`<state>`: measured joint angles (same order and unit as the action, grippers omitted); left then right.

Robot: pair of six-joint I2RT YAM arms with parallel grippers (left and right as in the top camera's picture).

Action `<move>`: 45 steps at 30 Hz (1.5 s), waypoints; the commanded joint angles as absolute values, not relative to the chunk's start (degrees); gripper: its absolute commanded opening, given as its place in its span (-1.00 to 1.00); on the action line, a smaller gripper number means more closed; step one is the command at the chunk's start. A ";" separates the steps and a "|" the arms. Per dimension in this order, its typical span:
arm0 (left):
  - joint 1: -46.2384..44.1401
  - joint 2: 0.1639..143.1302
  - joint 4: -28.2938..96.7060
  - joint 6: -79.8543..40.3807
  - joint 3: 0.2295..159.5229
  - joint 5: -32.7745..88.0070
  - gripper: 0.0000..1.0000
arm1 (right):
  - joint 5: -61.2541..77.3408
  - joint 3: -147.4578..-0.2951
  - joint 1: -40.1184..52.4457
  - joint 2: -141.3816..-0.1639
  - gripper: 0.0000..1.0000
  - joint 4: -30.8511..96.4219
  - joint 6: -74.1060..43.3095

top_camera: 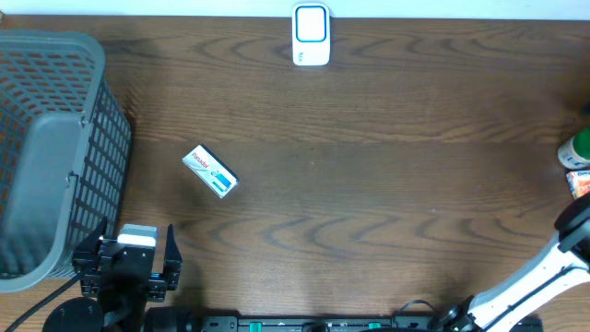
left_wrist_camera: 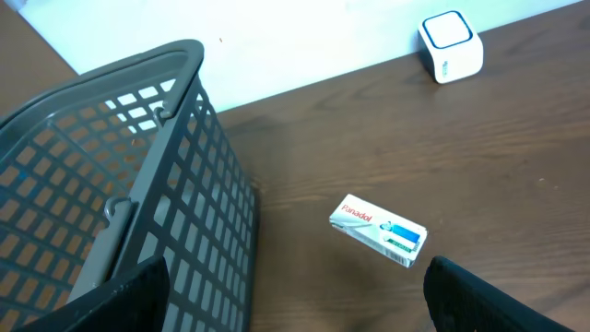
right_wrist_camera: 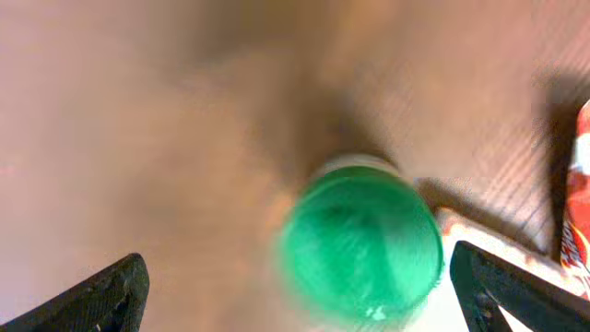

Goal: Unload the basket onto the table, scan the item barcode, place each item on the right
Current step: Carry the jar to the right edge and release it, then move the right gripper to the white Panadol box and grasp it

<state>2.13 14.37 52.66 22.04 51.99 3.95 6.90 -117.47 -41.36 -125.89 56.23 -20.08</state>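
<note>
Spotter: Whereabouts of the Panadol box [top_camera: 210, 171]?

Checker: Flat on the table [top_camera: 369, 221], ahead of the left gripper [top_camera: 131, 256] and a little to its right. Well clear of both fingers.

Spotter: Long axis?

Checker: Diagonal. Near end angled off to the gripper's right, far end swung back to its left, toward the grey basket [top_camera: 55, 138]. Printed face up: brand name on the far-left half, blue and green marking on the near-right half.

Spotter: State of that left gripper?

Checker: Fingers spread wide, nothing between them, nothing touched. Basket just off to its left.

Spotter: And the scanner [top_camera: 311, 35]?

Checker: Far ahead of the left gripper, beyond the box and further to the right, by the table's back edge. White, blue-ringed face visible from above.

Spotter: Right gripper [right_wrist_camera: 297, 277]?

Checker: Hanging directly over a green-capped bottle [right_wrist_camera: 364, 244]. Fingers wide apart, cap between them with a gap on either side, so no grip. Badly blurred from the wrist; probably upright, long axis pointing straight up at the gripper. Red and orange packet [right_wrist_camera: 579, 212] just beside the bottle.
</note>
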 commanded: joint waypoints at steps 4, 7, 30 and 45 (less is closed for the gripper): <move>1.96 14.48 52.71 21.28 51.96 3.86 0.73 | 9.56 -118.50 -30.92 -107.07 0.98 54.78 -26.44; 1.96 14.48 52.71 21.28 51.96 3.86 0.72 | 9.56 -118.50 -21.34 -103.42 0.98 55.53 -26.74; 1.96 14.48 52.71 21.28 51.96 3.86 0.73 | 11.46 -118.37 42.68 -129.71 0.98 56.14 -6.42; 1.96 14.48 52.71 21.28 51.96 3.86 0.72 | 4.40 -118.37 52.58 -139.06 0.98 42.13 -0.43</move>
<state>2.13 14.37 52.69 22.04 51.99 3.92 6.57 -118.28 52.51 -135.76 43.40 -1.76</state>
